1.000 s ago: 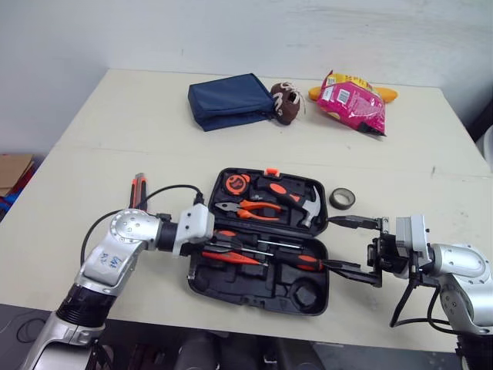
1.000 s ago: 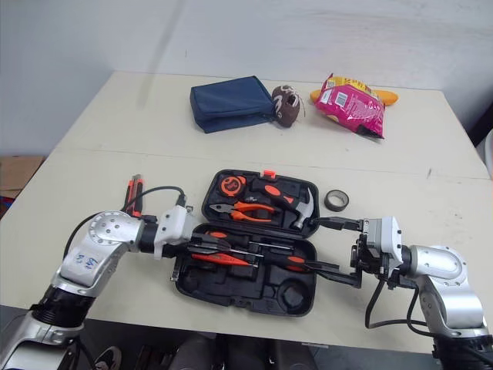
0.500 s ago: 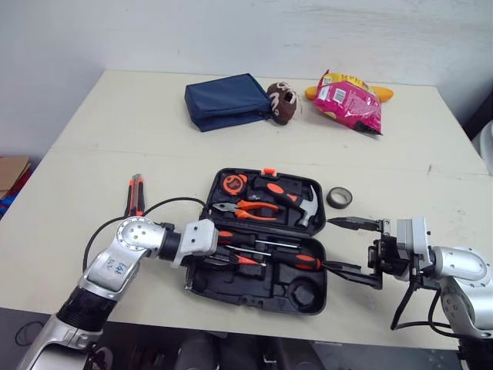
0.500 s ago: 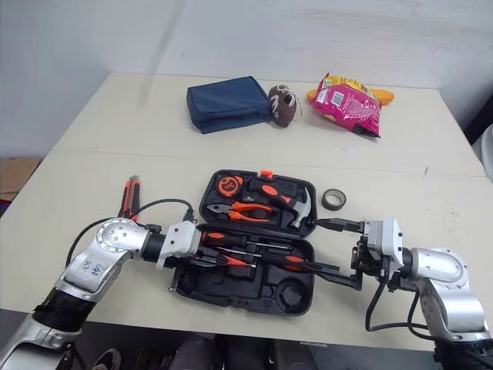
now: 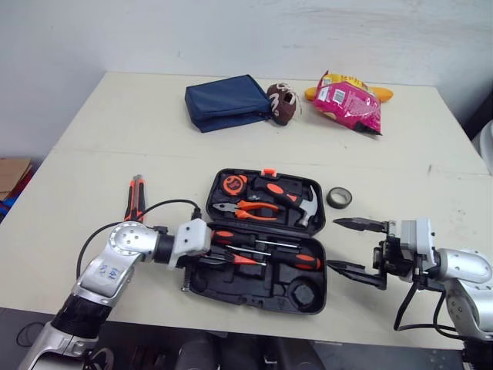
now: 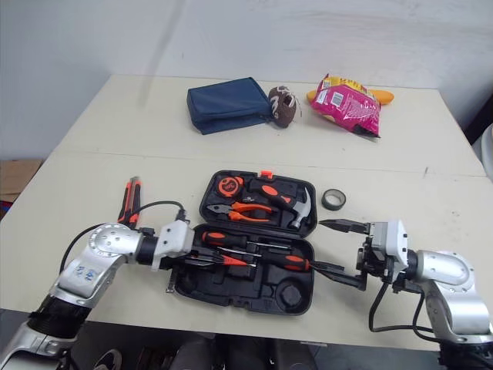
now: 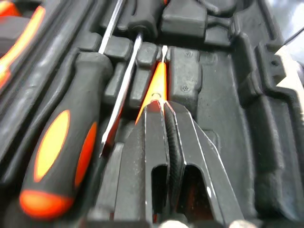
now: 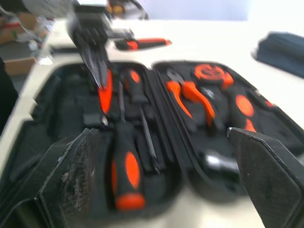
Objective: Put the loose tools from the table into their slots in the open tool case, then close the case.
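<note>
Tabletop, pale beige. Front row, from the left:

- Orange-and-black utility knife lies loose on the tabletop, well left of the case.
- Left tool reaches into the near half of the case from its left edge. Its fingers are clenched together, holding nothing, at a slim orange-handled screwdriver, which lies along a moulded slot beside a black-and-orange screwdriver.
- Open black plastic tool case sits flat at the tabletop's centre front. The far half holds an orange tape measure, orange-handled pliers and a hammer with a steel head. The near half holds the screwdrivers.
- Black tape roll lies loose on the tabletop, just beside the case's far right corner.
- Right tool is released, fingers spread wide and holding nothing, near the case's right edge.

Back row: navy fabric pouch, small brown toy football touching it, pink snack bag.
</note>
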You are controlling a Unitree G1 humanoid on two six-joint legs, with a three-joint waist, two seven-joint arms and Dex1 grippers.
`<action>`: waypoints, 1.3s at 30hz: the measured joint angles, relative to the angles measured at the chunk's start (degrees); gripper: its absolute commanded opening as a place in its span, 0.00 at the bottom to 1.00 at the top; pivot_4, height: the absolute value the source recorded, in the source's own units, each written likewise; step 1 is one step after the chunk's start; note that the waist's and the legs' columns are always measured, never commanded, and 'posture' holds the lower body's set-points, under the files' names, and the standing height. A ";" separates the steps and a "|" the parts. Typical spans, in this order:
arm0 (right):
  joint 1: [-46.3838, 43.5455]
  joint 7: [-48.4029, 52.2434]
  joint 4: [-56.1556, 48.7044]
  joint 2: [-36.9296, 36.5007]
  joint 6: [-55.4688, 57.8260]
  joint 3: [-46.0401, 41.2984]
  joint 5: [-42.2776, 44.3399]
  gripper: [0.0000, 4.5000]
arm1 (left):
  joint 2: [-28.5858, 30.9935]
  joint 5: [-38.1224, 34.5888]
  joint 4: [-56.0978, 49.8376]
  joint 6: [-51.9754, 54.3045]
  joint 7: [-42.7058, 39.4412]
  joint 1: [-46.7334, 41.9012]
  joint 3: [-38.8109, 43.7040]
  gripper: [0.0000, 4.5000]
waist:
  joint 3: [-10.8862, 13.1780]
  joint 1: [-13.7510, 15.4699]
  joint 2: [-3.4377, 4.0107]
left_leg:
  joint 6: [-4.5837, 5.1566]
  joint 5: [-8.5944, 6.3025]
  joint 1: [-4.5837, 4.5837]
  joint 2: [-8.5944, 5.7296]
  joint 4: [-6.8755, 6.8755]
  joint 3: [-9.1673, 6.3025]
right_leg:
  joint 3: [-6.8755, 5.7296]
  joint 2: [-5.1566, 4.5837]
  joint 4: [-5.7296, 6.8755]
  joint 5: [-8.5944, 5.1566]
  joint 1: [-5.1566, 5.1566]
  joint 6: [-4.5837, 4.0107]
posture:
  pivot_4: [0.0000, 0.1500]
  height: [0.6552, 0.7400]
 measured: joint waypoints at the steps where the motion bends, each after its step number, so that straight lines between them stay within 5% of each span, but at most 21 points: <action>1: -0.38 0.07 1.54 0.00 -0.55 -1.95 0.47 1.00 | 0.70 -2.98 -2.14 1.74 0.14 1.35 3.07 0.02 | 0.02 -0.12 -0.03 | 0.00 0.00 -0.02 0.00 0.00 0.00 | 0.00 0.00 0.00 0.00 -0.01 0.00 | 1.00 1.00; 4: -1.45 -0.67 8.31 -1.89 -2.12 -8.52 1.03 1.00 | 6.01 -8.16 -5.62 5.94 0.57 6.40 12.36 0.19 | 0.04 -0.53 0.00 | -0.01 -0.01 0.02 -0.01 -0.05 0.00 | 0.00 -0.02 -0.04 0.00 0.01 0.00 | 1.00 1.00; 12: -6.77 2.70 42.48 -13.11 -19.15 -17.49 -5.36 1.00 | 7.89 -7.08 3.23 2.04 8.10 22.09 37.88 0.98 | 0.16 -1.43 0.02 | 0.12 -0.03 0.12 -0.10 -0.25 0.08 | 0.03 -0.07 -0.29 0.00 0.02 -0.02 | 1.00 1.00; 19: -9.89 3.73 64.26 -19.65 -30.69 -19.15 -9.94 1.00 | 16.80 -1.90 28.71 -7.85 9.42 28.04 53.68 0.99 | 0.18 -2.76 -0.09 | 0.06 -0.07 0.16 -0.08 -0.50 0.08 | -0.02 -0.14 -0.37 -0.09 -0.03 -0.19 | 1.00 1.00; 25: -12.30 2.78 70.50 -19.73 -36.02 -18.66 -12.14 1.00 | 18.13 -0.46 37.08 -10.83 11.46 27.50 54.98 0.99 | 0.18 -2.96 -0.07 | 0.05 -0.14 0.16 -0.09 -0.48 0.17 | -0.13 -0.30 -0.36 -0.05 -0.03 -0.18 | 1.00 1.00; 32: -18.66 6.38 68.69 -13.66 -37.71 -14.62 -12.12 1.00 | 14.37 -4.06 24.46 -1.73 13.57 29.10 54.45 0.99 | 0.16 -3.34 -0.12 | -0.07 -0.12 0.16 -0.01 -0.55 0.16 | -0.22 -0.26 -0.30 -0.01 -0.03 -0.21 | 1.00 1.00; 39: -24.60 10.99 51.48 -3.56 -28.87 -8.18 -7.59 1.00 | 7.54 -10.29 -3.61 23.00 31.34 27.52 52.85 0.99 | 0.19 -2.99 -0.07 | -0.14 -0.07 0.15 0.02 -0.47 0.08 | -0.18 -0.19 -0.20 0.03 -0.02 -0.14 | 1.00 1.00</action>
